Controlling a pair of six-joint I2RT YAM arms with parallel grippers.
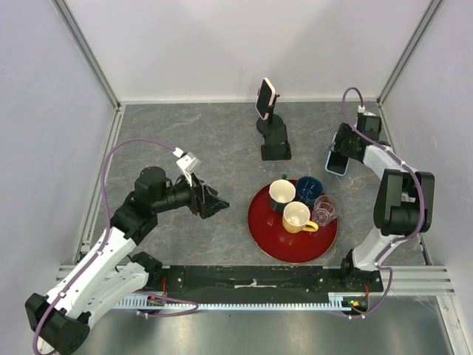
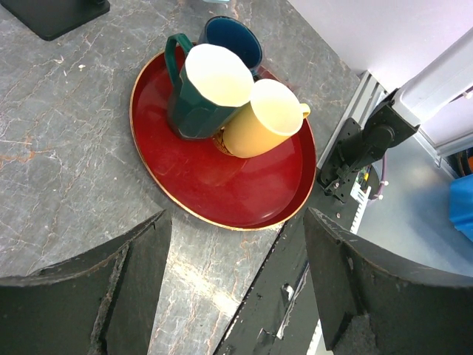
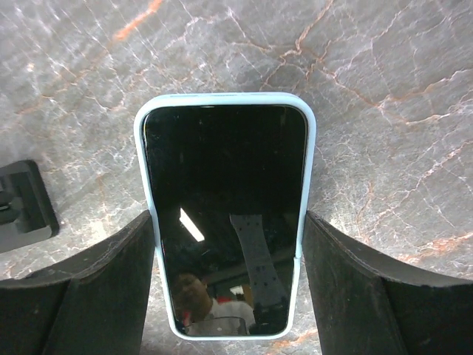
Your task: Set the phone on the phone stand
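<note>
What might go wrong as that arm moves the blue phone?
The blue phone is held off the table between the fingers of the right gripper; its thin edges give little to grip, so it may slip. The stand already holds a pink phone, so there seems no free spot for this one.

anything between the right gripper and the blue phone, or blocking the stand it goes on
Nothing lies between the right gripper and the blue phone; its fingers flank it. The phone stand looks taken, though: a pink-cased phone sits on top.
</note>
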